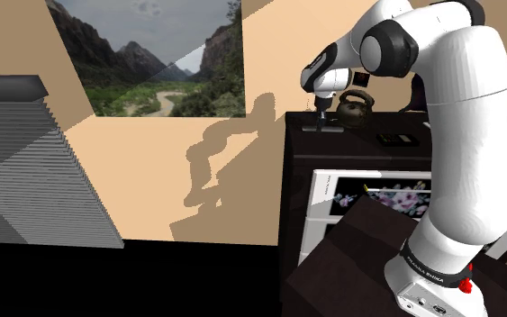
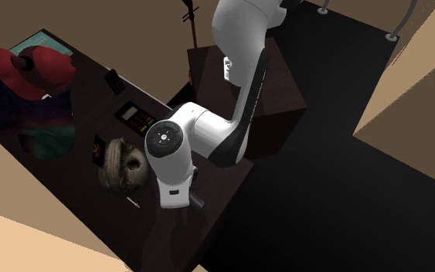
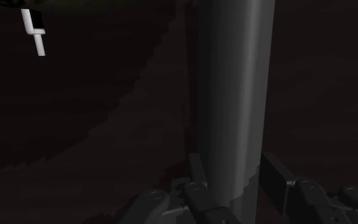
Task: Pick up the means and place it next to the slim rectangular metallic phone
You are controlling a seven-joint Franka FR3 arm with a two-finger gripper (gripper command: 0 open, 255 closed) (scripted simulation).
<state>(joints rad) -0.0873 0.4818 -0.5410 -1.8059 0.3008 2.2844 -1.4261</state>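
Note:
In the wrist view a long grey bar [image 3: 233,102] runs straight out from between my fingers [image 3: 198,181], which press against both its sides near its middle. My gripper [image 3: 234,191] is shut on it over the dark tabletop. From the shoulder view the gripper [image 1: 317,108] hangs just above the dark table [image 1: 368,149], beside a dark kettlebell-shaped object [image 1: 352,106]. In the second exterior view a slim flat rectangle [image 2: 113,81] lies farther along the table, and the white hand [image 2: 175,185] hides the fingers.
A keypad device [image 2: 136,116], a round grey-brown lump [image 2: 123,164], a red hat [image 2: 42,68] and a small white stick [image 2: 133,202] lie on the table [image 2: 76,193]. The stick [image 3: 35,32] also appears ahead of the gripper. A flowered picture [image 1: 395,196] sits near the stand.

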